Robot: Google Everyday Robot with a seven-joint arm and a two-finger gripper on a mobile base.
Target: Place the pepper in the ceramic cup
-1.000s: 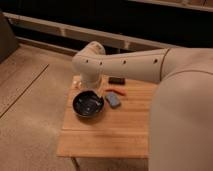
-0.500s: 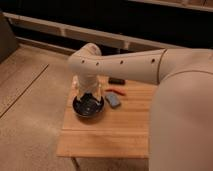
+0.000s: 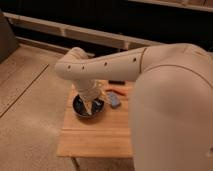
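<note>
The pepper (image 3: 119,92) is a thin red-orange piece lying on the wooden table (image 3: 100,136), to the right of the dark bowl (image 3: 80,111). My gripper (image 3: 90,107) hangs down from the white arm, right over the dark bowl and left of the pepper. The ceramic cup appears to be held in my gripper, tilted over the bowl.
A blue-grey block (image 3: 114,100) lies just right of the bowl, in front of the pepper. A small dark flat item (image 3: 116,82) lies at the table's back edge. My white arm and body fill the right side. Speckled floor lies to the left.
The arm has swung further left at the same height, and the gripper is still over the dark bowl. The arm now covers the table's back left corner. Pepper and block have not moved.
</note>
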